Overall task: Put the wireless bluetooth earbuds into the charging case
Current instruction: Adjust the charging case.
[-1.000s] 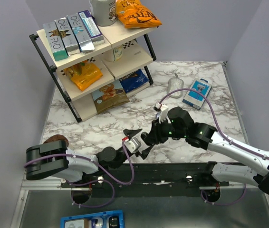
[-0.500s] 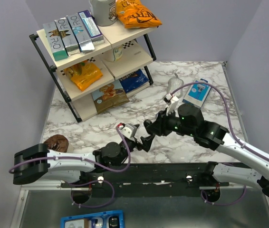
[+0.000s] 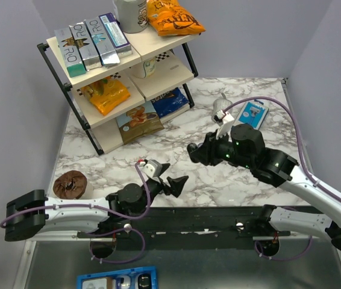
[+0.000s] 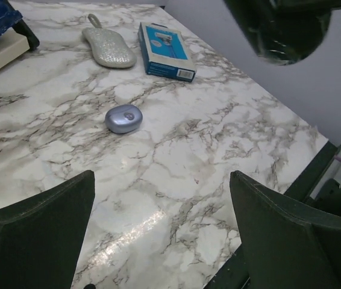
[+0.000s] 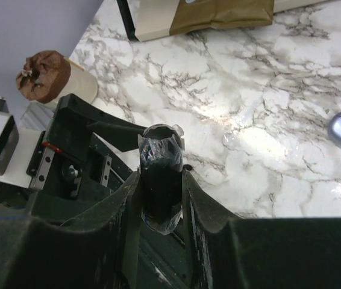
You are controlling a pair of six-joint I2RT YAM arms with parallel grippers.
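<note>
my right gripper [image 5: 161, 180] pinches a glossy black plastic-wrapped piece [image 5: 161, 150], probably the earbuds, well apart from the silver-blue oval charging case [image 4: 123, 118]. my left gripper [image 4: 161, 241] gapes wide well away from that case. carry step; next the case, seemingly closed, needs opening.

Table [image 4: 176, 150]: white marble with grey-brown veining; charging case [image 4: 123, 118]: pale metallic blue; earbuds [image 5: 161, 174]: glossy black under clear film; box [image 4: 164, 51]: blue with white print; pouch [image 4: 109, 48]: silver glitter; 2 snack bags [image 3: 105, 93]: orange; cylindrical container: pale with crumpled brown top; shelf [image 3: 149, 41]: cream boards, black frame.
</note>
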